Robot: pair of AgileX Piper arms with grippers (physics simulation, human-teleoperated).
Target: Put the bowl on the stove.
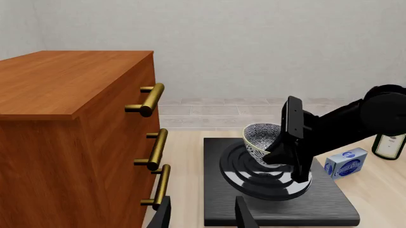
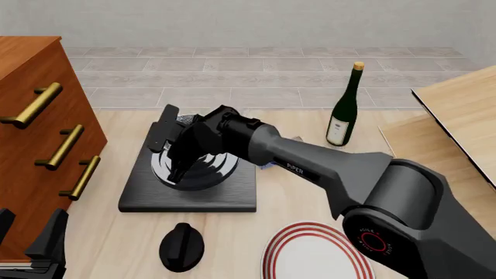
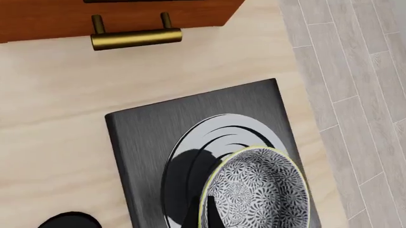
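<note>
The grey-white speckled bowl (image 1: 261, 140) hangs tilted over the silver ringed burner (image 1: 254, 179) of the black stove slab (image 1: 317, 204). My right gripper (image 1: 298, 173) points down and is shut on the bowl's rim. I cannot tell whether the bowl's base touches the burner. In the right wrist view the bowl (image 3: 260, 192) sits over the burner (image 3: 209, 135) with one finger (image 3: 204, 213) at its rim. In the front view the right arm hides most of the bowl; the stove (image 2: 201, 196) lies left of centre. My left gripper (image 1: 203, 216) is open and empty, low at the near left (image 2: 31, 244).
A wooden drawer cabinet (image 2: 31, 116) with brass handles stands left of the stove. A black round knob (image 2: 180, 247) and a red-ringed white plate (image 2: 314, 253) lie in front. A wine bottle (image 2: 345, 107) and a blue-white box (image 1: 345, 162) are right of the stove.
</note>
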